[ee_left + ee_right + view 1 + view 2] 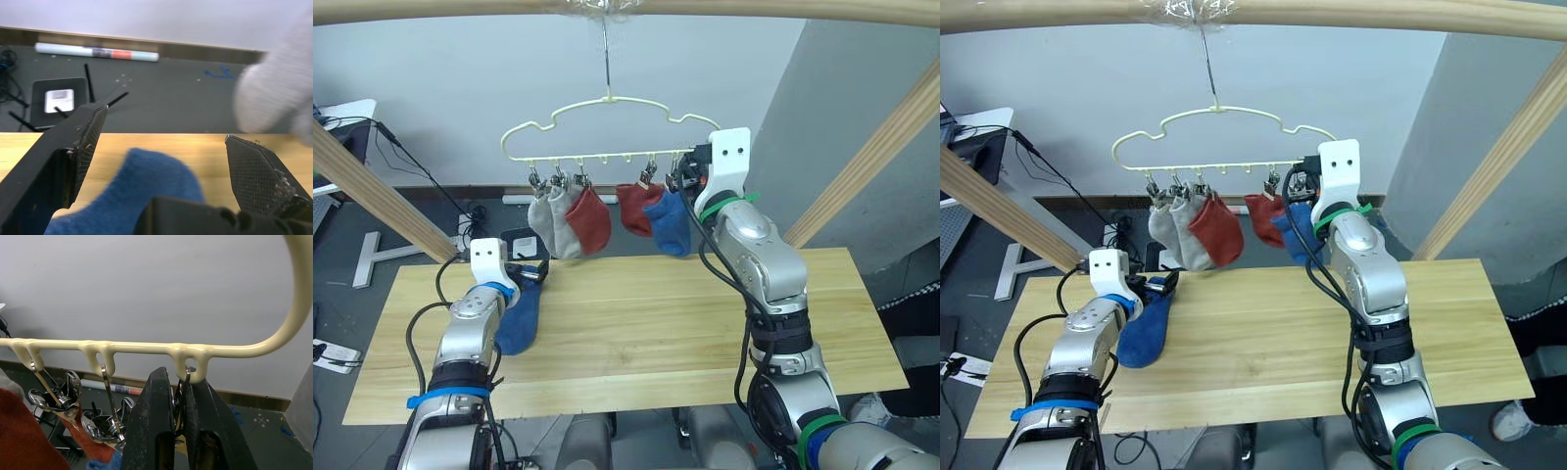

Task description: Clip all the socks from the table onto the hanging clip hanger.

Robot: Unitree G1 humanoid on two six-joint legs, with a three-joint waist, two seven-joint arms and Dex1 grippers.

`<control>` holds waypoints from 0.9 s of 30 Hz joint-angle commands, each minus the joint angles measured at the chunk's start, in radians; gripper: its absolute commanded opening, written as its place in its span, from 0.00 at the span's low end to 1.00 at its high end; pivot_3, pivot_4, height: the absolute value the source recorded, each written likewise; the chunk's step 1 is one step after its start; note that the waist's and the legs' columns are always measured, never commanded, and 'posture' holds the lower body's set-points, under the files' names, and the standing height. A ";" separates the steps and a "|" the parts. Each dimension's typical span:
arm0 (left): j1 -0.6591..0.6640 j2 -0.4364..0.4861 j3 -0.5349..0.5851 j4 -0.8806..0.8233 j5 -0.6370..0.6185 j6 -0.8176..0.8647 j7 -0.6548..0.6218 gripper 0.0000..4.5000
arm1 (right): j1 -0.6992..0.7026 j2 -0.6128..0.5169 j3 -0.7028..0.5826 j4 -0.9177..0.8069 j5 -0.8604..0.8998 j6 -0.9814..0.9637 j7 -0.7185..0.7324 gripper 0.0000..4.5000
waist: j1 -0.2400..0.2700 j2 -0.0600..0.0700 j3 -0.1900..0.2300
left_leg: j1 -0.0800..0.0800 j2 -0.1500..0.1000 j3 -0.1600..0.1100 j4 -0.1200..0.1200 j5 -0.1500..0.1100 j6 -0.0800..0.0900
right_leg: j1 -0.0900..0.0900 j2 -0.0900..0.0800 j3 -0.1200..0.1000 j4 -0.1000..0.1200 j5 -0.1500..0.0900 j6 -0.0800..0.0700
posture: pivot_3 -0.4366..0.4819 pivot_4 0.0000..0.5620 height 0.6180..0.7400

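Five socks up, one to go. On the hanger [607, 132], upper centre of the head view, I count two grey [551, 220], two red [590, 218] and one blue [669, 221], each on its own clip. The sixth, the other blue sock [520, 315], lies on the table [646, 323] at lower left, toe end toward the near edge, cuff end up at my left gripper [164, 161]. That gripper is wide open, fingers straddling the sock's end, nothing pinched yet as far as I can see. My right gripper [178, 404] is up at the hanger's right end, fingers squeezed onto the last clip [182, 394]; wrist view shows the clip wire between the pads, right under the bar's end loop. I read that as holding the clip pressed open for the last sock, but I can't see the clip's teeth from here. Handling call: sock is light, limp, a bit grippy, will fold and droop the moment it leaves the wood, no breakage risk. I'd take it at the cuff, pinching both layers, so a short stiff-ish edge sticks out to feed into the clip. Hanger hangs free on its hook, so I expect it to swing if pushed. Six clips by my count, though the leftmost ones bunch together.
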State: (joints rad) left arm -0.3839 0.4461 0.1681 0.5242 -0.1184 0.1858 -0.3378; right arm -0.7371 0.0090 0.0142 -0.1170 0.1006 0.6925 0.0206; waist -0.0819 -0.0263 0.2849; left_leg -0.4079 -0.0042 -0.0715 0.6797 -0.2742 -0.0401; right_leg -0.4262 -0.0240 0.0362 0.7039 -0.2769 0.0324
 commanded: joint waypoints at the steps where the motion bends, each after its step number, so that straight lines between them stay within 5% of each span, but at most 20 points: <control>1: 0.061 -0.005 0.050 -0.068 -0.038 0.022 0.012 0.99 | -0.008 0.003 0.007 -0.058 0.007 0.000 0.006 0.00 | -0.002 0.000 0.000 | 0.000 0.000 0.000 0.000 0.000 0.000 | 0.000 0.000 0.000 0.000 0.000 0.000 | 0.43 0.45 0.83; 7: 0.172 0.009 0.098 -0.206 -0.089 0.098 0.002 0.99 | -0.001 0.002 0.010 -0.063 0.010 0.006 0.010 0.00 | 0.000 0.000 0.000 | -0.001 0.002 -0.001 -0.001 0.000 0.000 | -0.001 0.000 0.002 0.000 0.000 0.000 | 0.44 0.45 0.83; 20: 0.109 0.067 -0.018 0.018 0.020 0.061 -0.078 0.99 | 0.000 0.013 0.017 -0.073 0.013 0.029 0.018 0.00 | 0.000 0.000 0.000 | 0.001 0.001 0.000 -0.001 0.001 -0.001 | -0.001 0.000 0.000 0.002 0.001 -0.002 | 0.45 0.46 0.83; 27: 0.192 0.078 -0.019 -0.052 0.003 0.058 -0.130 0.60 | 0.001 0.015 0.014 -0.075 0.008 0.030 0.019 0.00 | -0.004 0.000 0.000 | 0.007 0.002 0.001 -0.002 0.001 -0.001 | 0.003 0.000 0.001 0.003 0.001 -0.002 | 0.44 0.46 0.83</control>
State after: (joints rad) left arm -0.2336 0.5153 0.1594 0.4634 -0.1249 0.2276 -0.4570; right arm -0.7298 0.0198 0.0238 -0.1343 0.1015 0.7320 0.0383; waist -0.0859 -0.0264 0.2847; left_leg -0.4007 -0.0025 -0.0700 0.6775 -0.2736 -0.0407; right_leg -0.4233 -0.0236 0.0377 0.7072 -0.2759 0.0308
